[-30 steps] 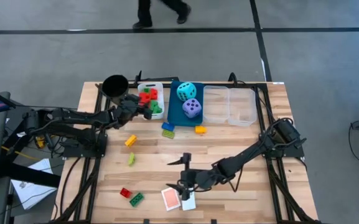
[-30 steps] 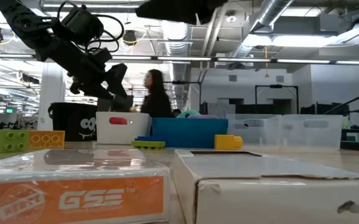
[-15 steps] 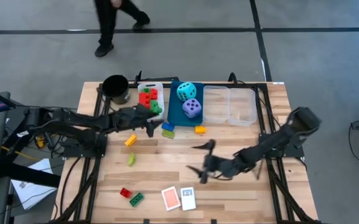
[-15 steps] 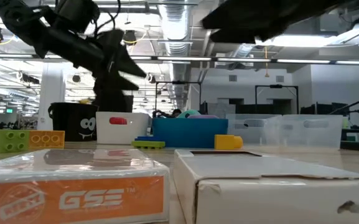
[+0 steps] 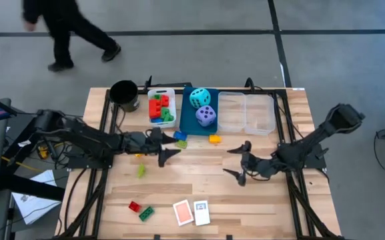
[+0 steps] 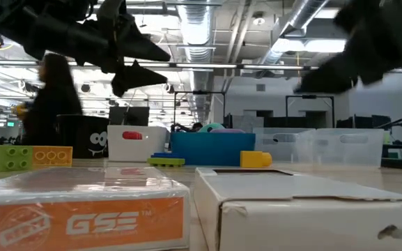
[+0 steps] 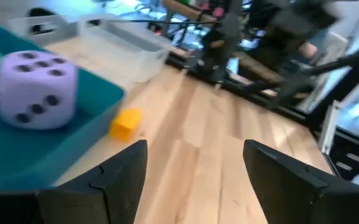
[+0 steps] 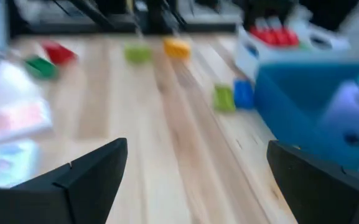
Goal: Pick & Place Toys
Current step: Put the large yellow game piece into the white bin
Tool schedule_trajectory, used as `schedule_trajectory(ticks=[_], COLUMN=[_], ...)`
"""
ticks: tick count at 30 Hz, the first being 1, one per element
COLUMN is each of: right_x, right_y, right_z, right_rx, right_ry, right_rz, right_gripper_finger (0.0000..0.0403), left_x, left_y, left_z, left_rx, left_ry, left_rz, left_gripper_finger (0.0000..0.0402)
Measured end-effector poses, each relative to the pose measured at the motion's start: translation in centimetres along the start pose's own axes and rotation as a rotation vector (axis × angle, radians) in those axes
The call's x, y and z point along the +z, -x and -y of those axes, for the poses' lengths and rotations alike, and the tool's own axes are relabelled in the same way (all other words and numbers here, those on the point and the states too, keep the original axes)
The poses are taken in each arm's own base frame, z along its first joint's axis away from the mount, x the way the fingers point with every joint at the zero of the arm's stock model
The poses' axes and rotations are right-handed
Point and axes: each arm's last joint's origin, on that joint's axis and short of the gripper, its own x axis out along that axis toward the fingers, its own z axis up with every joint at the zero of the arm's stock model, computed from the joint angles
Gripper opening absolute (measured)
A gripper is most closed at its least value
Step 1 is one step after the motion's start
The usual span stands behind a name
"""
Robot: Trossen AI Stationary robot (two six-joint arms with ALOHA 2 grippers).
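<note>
While both arms hover empty over the tabletop (image 5: 179,183), I see my left gripper (image 5: 167,146) spread wide just near of the blue-and-green bricks (image 5: 180,139), my right gripper (image 5: 240,163) likewise wide mid-table. Two card boxes lie at the near edge. Those bricks look light, stiff and slick; I'd pinch across their flat sides.

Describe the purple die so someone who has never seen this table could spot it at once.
Along the table's far edge runs a row of bins; the blue bin stands between the white bin of bricks and the two clear bins. In it lie two dice, and the purple die is the one nearer the table's middle. Its neighbour, the cyan die, differs only in colour.
</note>
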Motion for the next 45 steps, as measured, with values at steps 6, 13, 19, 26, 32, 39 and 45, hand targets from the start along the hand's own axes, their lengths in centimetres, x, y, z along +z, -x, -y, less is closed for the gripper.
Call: schedule_trajectory(ticks=[6,13,19,26,32,39,45], right_x=[-2.9,-4.0,-5.2,-5.1,-4.4,-4.4,-4.5], right_y=[-1.4,-3.4,-4.6,-5.2,-5.3,-5.3,-5.3], right_z=[1.5,1.8,2.0,1.8,1.4,1.3,1.3], right_rx=[-0.099,-0.149,-0.176,-0.180,-0.168,-0.165,-0.168], right_ry=[-0.005,-0.023,-0.031,-0.045,-0.064,-0.050,-0.053], right_rz=[-0.101,-0.105,-0.109,-0.091,-0.067,-0.070,-0.076], right_gripper_finger=[0.0380,0.0380,0.0380,0.0380,0.0380,0.0380,0.0380], left_x=[-2.5,-3.2,-3.9,-4.8,-6.1,-7.1,-7.0], left_y=[-3.0,-7.7,-11.1,-13.7,-15.1,-16.4,-17.6], left_z=[1.0,1.8,1.9,-0.3,-3.0,-3.6,-3.4], left_rx=[-0.059,-0.064,-0.040,0.038,0.110,0.100,0.096], left_ry=[-0.110,-0.164,-0.173,-0.169,-0.147,-0.116,-0.112], left_rz=[0.037,0.002,-0.044,-0.072,-0.116,-0.144,-0.124], left_gripper_finger=[0.0259,0.0259,0.0259,0.0259,0.0259,0.0259,0.0258])
